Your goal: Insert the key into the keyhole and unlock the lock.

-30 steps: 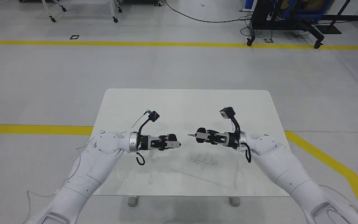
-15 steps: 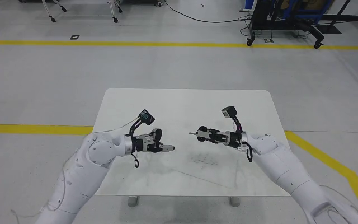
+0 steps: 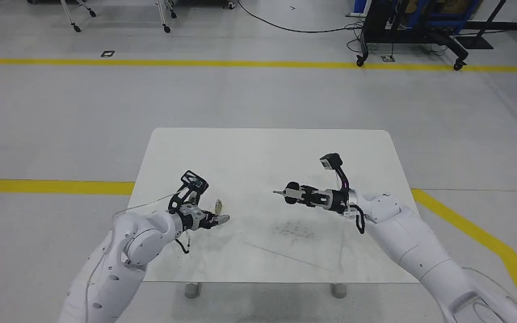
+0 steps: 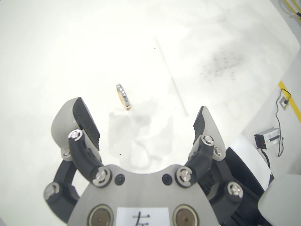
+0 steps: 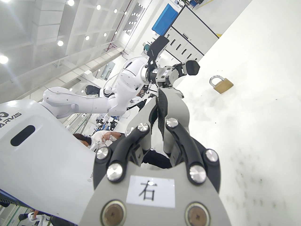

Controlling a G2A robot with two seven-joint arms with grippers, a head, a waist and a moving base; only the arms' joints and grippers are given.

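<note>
Left wrist view: the left gripper (image 4: 140, 106) is spread wide and grips nothing. The lock (image 4: 123, 96) is seen edge-on, resting on the white table (image 4: 70, 36) just ahead of the fingertips and clear of both pads.

Right wrist view: the right gripper (image 5: 161, 95) is seen with its fingers pressed together; what is pinched cannot be made out here. The brass lock is seen farther off on the table, near the released left gripper.

Top view: a thin key (image 3: 277, 193) is seen protruding from the clenched right gripper, above the table's middle and well apart from the lock. A second ago the left gripper was held close opposite the key; it has since been drawn back toward the robot's left. The right arm is unchanged.
</note>
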